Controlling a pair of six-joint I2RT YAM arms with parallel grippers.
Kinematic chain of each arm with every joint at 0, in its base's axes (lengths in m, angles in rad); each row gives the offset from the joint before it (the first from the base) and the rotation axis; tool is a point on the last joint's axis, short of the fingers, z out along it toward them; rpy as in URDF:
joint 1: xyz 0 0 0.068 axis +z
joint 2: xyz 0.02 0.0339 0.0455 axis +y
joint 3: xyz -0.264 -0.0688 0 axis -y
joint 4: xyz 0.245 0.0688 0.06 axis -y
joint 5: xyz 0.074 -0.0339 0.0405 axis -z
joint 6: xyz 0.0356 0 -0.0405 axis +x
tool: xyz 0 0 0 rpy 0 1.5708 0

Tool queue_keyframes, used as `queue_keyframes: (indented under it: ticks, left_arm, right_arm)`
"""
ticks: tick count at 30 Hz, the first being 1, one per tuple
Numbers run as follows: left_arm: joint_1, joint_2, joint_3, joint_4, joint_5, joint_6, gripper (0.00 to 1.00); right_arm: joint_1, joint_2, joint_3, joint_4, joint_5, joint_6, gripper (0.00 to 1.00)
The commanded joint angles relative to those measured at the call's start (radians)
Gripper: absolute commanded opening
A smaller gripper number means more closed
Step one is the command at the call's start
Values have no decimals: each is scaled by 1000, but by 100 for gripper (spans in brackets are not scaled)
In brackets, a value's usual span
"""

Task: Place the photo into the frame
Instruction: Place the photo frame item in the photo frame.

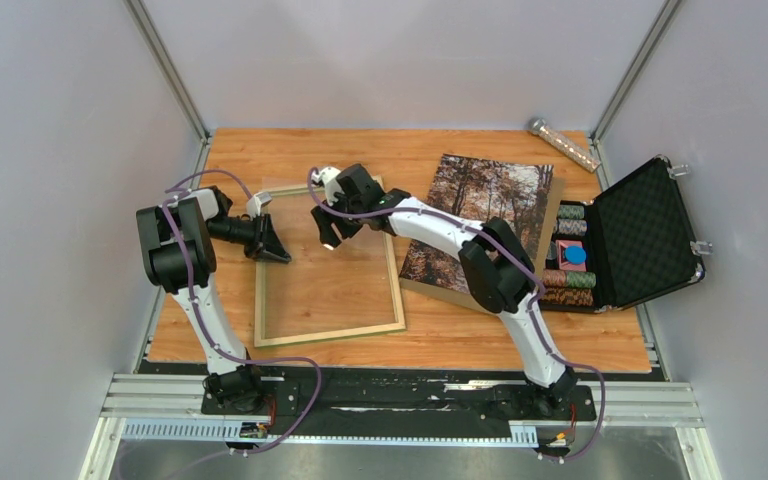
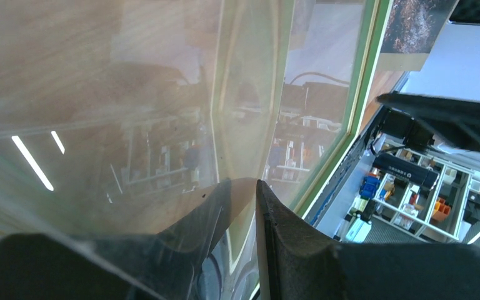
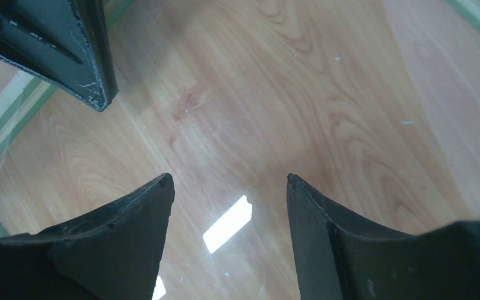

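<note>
The frame (image 1: 330, 333) is a thin-railed rectangle that lies with its pale wooden back up, at about 9 o'clock from the middle of the table (image 1: 560, 340). A clear, shiny pane fills it; the wood grain shows through, and light strips are mirrored in it. From the left wrist its front edge shows green (image 2: 359, 125).

The photo (image 1: 480, 210), a flat print of brown-orange autumn trees, rests at 3 o'clock from the frame on a plain brown backing board (image 1: 440, 293), picture side up.

The left arm is bent at the elbow and reaches toward 3 o'clock. The left gripper (image 1: 272, 243) sits at the frame's left rail, near its far corner. Its black fingers are almost together, with the pane's edge between them (image 2: 250, 184); one finger is seen through the pane.

The right arm stretches toward 10 o'clock over the photo's corner. The right gripper (image 1: 326, 232) hangs above the pane with its fingers widely apart and nothing between them (image 3: 228, 181).

At 3 o'clock stands an open black case (image 1: 650, 230) lined with foam, holding rows of striped chips (image 1: 570, 250). A glittering tube (image 1: 563, 143) lies at 2 o'clock. The table is a warm wood laminate, closed in by plain grey walls (image 1: 390, 60).
</note>
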Motion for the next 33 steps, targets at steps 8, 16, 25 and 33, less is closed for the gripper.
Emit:
queue_keyframes:
  ticks: [8, 16, 25, 33]
  left_arm:
    - [-7, 9, -4, 19, 6, -9, 29]
    - [-8, 8, -3, 17, 0, -7, 29]
    - [-8, 5, -3, 12, -3, -4, 29]
    - [-8, 4, -4, 10, -8, -2, 33]
  right_arm:
    - [46, 103, 135, -36, -17, -30, 65]
    - [50, 129, 134, -39, -7, -31, 64]
    - [51, 151, 138, -42, 9, -33, 64]
    - [49, 158, 126, -42, 21, -41, 64]
